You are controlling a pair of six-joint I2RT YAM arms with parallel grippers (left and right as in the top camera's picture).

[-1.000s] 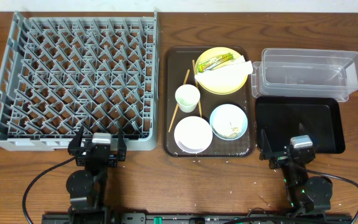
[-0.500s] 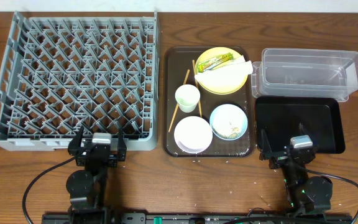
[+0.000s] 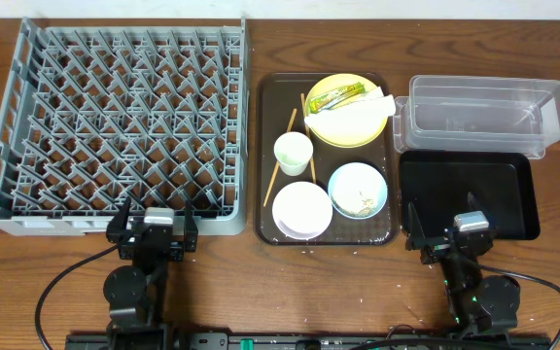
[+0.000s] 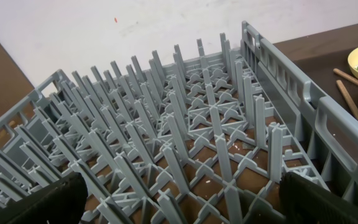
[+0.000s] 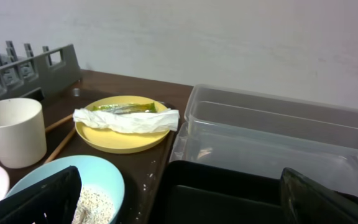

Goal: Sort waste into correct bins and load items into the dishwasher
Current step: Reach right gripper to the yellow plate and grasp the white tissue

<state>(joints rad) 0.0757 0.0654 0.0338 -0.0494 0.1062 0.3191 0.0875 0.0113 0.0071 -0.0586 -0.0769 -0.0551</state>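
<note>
The grey dish rack (image 3: 124, 117) fills the left of the table. A brown serving tray (image 3: 265, 165) holds a yellow plate (image 3: 353, 124) with a green-and-yellow wrapper (image 3: 338, 96) and crumpled white paper (image 3: 375, 103), a white cup (image 3: 294, 153), a white bowl (image 3: 301, 209), a light blue bowl (image 3: 358, 190) with rice scraps, and two chopsticks (image 3: 280, 157). A clear tub (image 3: 484, 115) and a black tray (image 3: 470, 192) sit at the right. My left gripper (image 3: 154, 226) is open at the rack's near edge (image 4: 179, 205). My right gripper (image 3: 445, 233) is open over the black tray's near edge (image 5: 185, 199).
The wall runs along the table's far edge. Cables trail from both arm bases along the front edge. Small crumbs lie on the wood near the serving tray's front.
</note>
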